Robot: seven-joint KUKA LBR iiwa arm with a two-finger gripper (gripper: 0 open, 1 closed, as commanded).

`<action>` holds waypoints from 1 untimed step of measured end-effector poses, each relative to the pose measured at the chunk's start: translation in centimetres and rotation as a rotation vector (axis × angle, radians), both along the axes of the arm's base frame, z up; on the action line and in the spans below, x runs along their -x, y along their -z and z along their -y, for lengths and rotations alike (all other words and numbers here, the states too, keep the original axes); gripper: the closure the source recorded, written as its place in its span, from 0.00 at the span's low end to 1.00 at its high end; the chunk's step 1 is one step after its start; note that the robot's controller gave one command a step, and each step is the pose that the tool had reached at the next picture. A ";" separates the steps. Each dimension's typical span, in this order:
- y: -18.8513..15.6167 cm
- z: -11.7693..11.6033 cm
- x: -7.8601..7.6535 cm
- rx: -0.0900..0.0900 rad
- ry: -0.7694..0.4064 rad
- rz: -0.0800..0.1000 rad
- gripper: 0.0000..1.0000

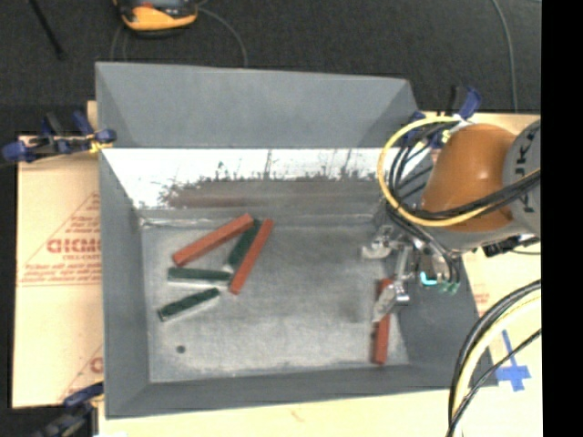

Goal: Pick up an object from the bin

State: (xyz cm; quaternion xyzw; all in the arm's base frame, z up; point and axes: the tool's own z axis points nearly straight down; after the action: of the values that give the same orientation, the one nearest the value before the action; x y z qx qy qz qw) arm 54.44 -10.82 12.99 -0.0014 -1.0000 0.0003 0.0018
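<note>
Hanging low over the right end of the grey metal bin (255,167), the two-finger gripper (393,285) sits beneath the arm's orange wrist cover (465,176) and looped yellow and black cables (401,167). Whether the gripper is parted or closed cannot be told. Just below it, a short red flat stick (380,342) lies on the floor close beside the right wall, running nearly lengthwise toward the near wall, its upper end reaching up under the gripper. Well apart, on the left side of the floor, lies a loose cluster: two orange-red flat sticks (213,238) beside three dark green flat sticks (199,276).
</note>
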 end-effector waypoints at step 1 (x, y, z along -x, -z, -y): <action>-0.4 0.0 -0.2 0.001 -0.003 0.007 0.00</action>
State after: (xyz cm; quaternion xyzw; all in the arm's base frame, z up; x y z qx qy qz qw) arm 54.65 -10.81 13.38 -0.0001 -1.0000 0.0009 -0.0018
